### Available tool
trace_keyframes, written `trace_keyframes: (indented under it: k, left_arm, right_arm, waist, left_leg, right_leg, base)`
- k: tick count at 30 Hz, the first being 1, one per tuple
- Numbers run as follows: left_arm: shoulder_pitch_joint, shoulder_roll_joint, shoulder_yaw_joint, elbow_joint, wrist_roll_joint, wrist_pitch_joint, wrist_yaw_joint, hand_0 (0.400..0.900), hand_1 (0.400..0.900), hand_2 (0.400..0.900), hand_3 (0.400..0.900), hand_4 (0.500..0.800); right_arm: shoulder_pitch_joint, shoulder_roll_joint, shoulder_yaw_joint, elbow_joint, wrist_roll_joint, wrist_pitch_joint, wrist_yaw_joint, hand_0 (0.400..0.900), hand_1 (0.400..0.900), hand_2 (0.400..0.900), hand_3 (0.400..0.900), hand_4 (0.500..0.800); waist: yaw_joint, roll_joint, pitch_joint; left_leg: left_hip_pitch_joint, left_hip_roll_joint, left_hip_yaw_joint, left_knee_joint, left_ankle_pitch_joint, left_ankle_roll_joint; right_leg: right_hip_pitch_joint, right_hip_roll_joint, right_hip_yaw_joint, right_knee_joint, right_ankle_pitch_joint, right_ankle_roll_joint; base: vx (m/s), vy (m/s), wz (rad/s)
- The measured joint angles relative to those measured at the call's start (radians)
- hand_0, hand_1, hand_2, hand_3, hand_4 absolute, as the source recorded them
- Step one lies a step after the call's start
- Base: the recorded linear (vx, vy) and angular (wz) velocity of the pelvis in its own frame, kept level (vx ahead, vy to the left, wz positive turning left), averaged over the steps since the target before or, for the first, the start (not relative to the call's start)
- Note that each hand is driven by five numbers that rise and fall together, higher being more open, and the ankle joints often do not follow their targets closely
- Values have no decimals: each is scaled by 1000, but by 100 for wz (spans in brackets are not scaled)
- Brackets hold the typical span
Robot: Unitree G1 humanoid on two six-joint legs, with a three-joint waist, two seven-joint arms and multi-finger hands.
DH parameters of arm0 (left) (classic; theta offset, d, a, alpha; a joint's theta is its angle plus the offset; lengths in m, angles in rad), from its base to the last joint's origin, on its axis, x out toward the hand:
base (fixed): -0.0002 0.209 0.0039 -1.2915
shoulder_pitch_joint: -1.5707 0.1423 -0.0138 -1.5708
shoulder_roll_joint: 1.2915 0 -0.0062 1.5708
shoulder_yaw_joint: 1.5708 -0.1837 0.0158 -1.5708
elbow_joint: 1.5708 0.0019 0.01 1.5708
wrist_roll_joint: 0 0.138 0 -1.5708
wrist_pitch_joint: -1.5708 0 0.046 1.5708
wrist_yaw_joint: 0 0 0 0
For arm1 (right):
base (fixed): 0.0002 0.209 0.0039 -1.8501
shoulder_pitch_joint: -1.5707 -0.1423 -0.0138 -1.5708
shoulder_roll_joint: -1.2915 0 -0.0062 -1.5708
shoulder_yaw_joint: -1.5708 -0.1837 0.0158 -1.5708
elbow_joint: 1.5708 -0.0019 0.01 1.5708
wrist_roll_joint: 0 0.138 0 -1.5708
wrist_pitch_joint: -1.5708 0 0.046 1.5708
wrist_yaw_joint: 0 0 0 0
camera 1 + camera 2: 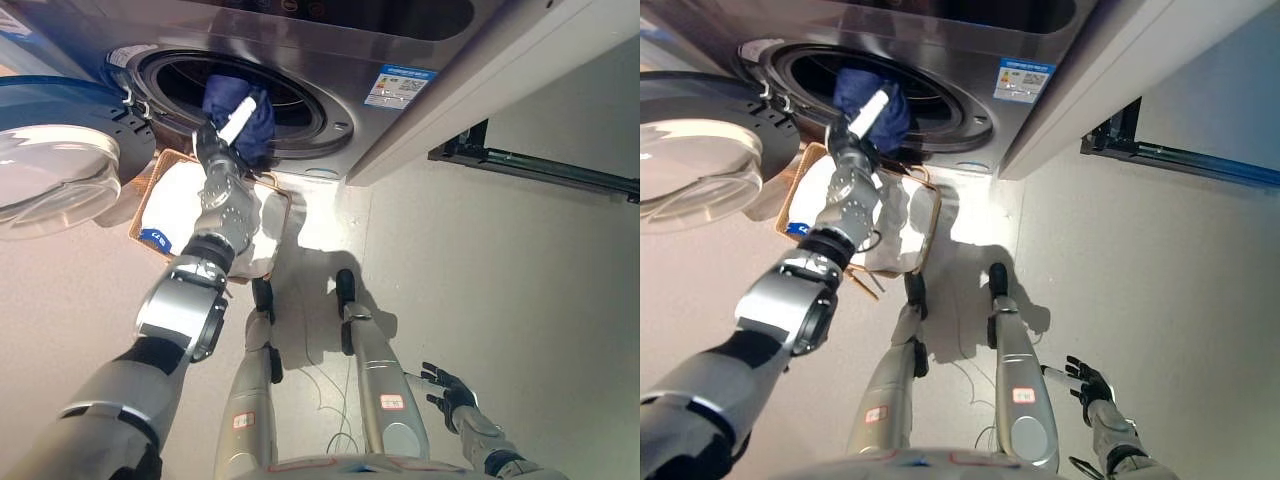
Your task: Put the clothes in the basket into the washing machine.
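A dark blue garment [242,117] hangs at the mouth of the washing machine's drum [300,100], partly inside it. My left hand [222,140] is raised to the drum opening with its fingers curled into that blue cloth; a white rod-like piece lies across it. Below the opening a wicker basket [283,200] stands on the floor holding white clothes [180,205]. My right hand [448,390] hangs low at the bottom right, fingers spread and empty.
The machine's round glass door [50,165] is swung wide to the left. A pale cabinet side [480,90] stands right of the machine, with a dark metal frame [540,165] lying on the floor beyond it.
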Motion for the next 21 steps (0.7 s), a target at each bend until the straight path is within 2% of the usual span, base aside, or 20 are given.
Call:
trace_keyframes:
  k: [2,3,4,10,13,16,21]
  left_arm:
    - [-11,13,3,49,-8,2,16,400,400,400,400,500]
    - [-11,14,2,57,-13,2,18,722,722,722,722,693]
    - [-12,14,2,57,-26,2,17,900,900,900,900,800]
    - [-12,9,2,48,-89,2,-6,900,900,900,900,800]
    - [0,-1,22,-20,-155,-7,-33,900,900,900,900,800]
    - [-2,-2,29,-20,-167,-26,-42,900,900,900,900,800]
    - [-31,25,5,-5,-153,-25,-41,900,900,900,900,800]
  right_arm:
    - [1,6,0,0,1,2,-2,900,900,900,900,800]
    - [4,9,-2,0,3,3,-4,900,900,900,900,800]
    - [4,13,-3,0,11,3,-6,900,900,900,900,800]
    - [8,33,-9,0,12,14,-13,900,900,900,900,800]
    - [9,33,-9,0,12,15,-13,900,900,900,900,800]
    - [9,32,-8,-6,12,15,-13,900,900,900,900,800]
    - [7,32,0,-41,21,14,-16,900,900,900,900,800]
  waist:
    - [-8,-1,-27]
    - [-9,-2,-35]
    - [-11,-2,-35]
    - [-23,-3,-37]
    - [-24,-4,-37]
    - [-31,-4,-37]
    - [-34,-6,-41]
  left_leg:
    - [4,6,14,-21,5,4]
    - [7,8,21,-31,11,6]
    - [9,9,26,-32,13,7]
    - [31,6,30,-64,22,17]
    - [31,5,30,-79,25,21]
    - [25,5,31,-88,28,21]
    - [4,9,30,-101,33,23]
  right_leg:
    - [2,8,15,-33,24,4]
    - [5,10,18,-51,35,5]
    - [14,13,18,-69,45,6]
    - [54,11,18,-140,77,17]
    - [55,11,20,-159,86,20]
    - [54,13,20,-179,95,21]
    - [54,15,16,-237,124,25]
  base:
    - [113,15,-16]
    - [100,3,-11]
    - [98,6,-9]
    - [67,21,-6]
    - [52,11,-3]
    - [38,16,-6]
    - [7,-10,1]
